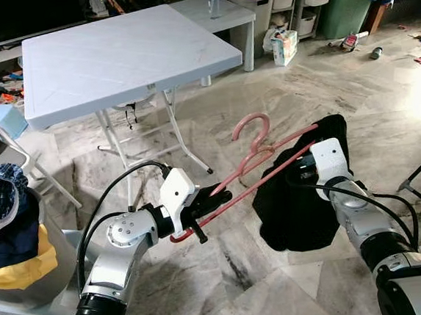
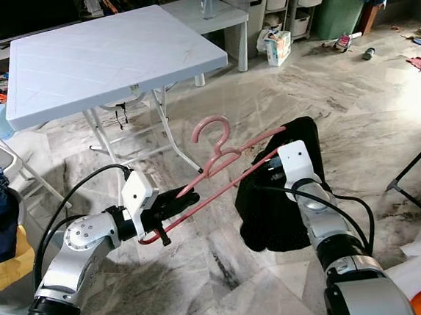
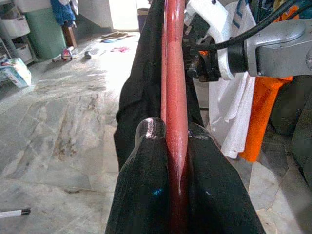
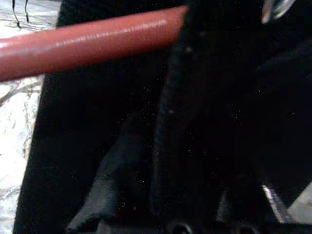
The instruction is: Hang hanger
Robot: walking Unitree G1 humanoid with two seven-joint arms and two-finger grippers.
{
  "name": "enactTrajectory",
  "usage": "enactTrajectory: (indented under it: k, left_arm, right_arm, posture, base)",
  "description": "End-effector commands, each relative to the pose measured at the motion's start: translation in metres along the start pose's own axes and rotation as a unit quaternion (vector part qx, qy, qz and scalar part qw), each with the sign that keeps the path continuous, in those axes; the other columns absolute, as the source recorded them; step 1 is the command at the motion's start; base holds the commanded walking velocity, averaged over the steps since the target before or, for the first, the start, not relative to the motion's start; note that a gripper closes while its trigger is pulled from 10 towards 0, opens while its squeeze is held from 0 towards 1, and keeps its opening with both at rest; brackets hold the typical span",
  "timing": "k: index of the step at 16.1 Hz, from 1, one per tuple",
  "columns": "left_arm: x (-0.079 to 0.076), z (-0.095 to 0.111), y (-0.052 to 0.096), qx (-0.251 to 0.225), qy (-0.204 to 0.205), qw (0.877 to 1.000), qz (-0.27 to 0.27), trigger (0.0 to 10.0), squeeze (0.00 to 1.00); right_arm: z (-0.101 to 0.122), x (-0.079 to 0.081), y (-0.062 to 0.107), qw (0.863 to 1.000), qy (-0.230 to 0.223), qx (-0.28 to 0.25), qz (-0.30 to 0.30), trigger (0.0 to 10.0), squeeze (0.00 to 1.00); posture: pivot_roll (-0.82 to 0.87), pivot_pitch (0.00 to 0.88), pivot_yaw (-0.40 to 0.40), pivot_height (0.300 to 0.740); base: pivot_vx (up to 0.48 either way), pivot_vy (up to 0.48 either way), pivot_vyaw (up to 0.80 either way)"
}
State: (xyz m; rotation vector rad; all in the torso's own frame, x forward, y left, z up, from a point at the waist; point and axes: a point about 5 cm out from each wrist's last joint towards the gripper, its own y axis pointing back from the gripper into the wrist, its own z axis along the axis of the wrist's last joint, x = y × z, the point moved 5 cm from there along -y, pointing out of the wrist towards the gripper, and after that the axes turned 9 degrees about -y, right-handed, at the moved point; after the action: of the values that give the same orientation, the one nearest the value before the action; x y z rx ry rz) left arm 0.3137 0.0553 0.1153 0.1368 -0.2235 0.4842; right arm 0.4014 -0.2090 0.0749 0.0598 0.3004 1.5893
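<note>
Right now my left pincer (image 1: 213, 201) is clenched on one end of the pink plastic clothes hanger (image 1: 259, 162), w/ the bar squeezed between both black fingers (image 3: 146, 195). My right pincer (image 1: 307, 165) is at the opposite end, buried in the black cloth garment (image 1: 303, 201) draped there; can't tell if it's gripping or loose. The hanger spans between the two pincers, hook up, over the marble floor (image 1: 280, 284).

Step in hand, I reckon: getting the garment seated on the hanger, carrying it two-handed. No rail in sight. The white plastic folding worktop (image 1: 113, 59) stands well beyond my left pincer. Next move needs my right pincer working the garment onto its end of the hanger w/o the garment slipping off.
</note>
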Motion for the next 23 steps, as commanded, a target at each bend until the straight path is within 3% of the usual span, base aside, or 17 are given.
enactTrajectory:
  k: [1,7,12,17,18,23]
  left_arm:
    - [0.008,0.016,0.001,-0.028,-0.014,0.999,0.013,0.0,0.00]
    - [0.010,0.013,0.002,-0.024,-0.017,0.999,0.023,0.0,0.00]
    - [0.008,0.004,0.007,-0.011,-0.008,1.000,0.027,0.0,0.00]
    - [0.000,-0.013,0.016,0.021,-0.025,0.999,0.017,0.0,0.00]
    - [-0.011,-0.025,0.022,0.048,-0.043,0.998,-0.003,0.0,0.00]
    - [-0.032,-0.039,0.039,0.085,-0.075,0.992,-0.046,0.0,0.00]
  right_arm:
    - [0.008,-0.001,-0.003,1.000,-0.003,-0.008,0.003,0.0,0.00]
    - [0.006,-0.002,-0.002,1.000,-0.005,-0.007,0.001,0.0,0.00]
    - [0.012,-0.016,-0.001,0.999,-0.007,-0.024,-0.022,0.0,0.00]
    - [0.043,-0.040,0.000,0.994,-0.006,-0.079,-0.069,0.0,0.00]
    - [0.067,-0.050,0.001,0.988,-0.012,-0.124,-0.096,0.0,0.00]
    - [0.104,-0.062,-0.002,0.978,-0.024,-0.159,-0.131,0.0,0.00]
  posture:
    - [-0.07,0.000,-0.001,0.740]
    - [-0.07,0.000,-0.002,0.740]
    - [-0.07,0.000,-0.004,0.740]
    - [-0.07,0.000,-0.007,0.740]
    - [-0.07,0.000,-0.008,0.740]
    - [-0.06,0.000,-0.010,0.740]
  base:
    - [0.000,0.000,0.00]
    - [0.000,0.000,0.00]
    - [0.000,0.000,0.00]
    - [0.000,0.000,0.00]
    - [0.000,0.000,0.00]
    - [0.000,0.000,0.00]
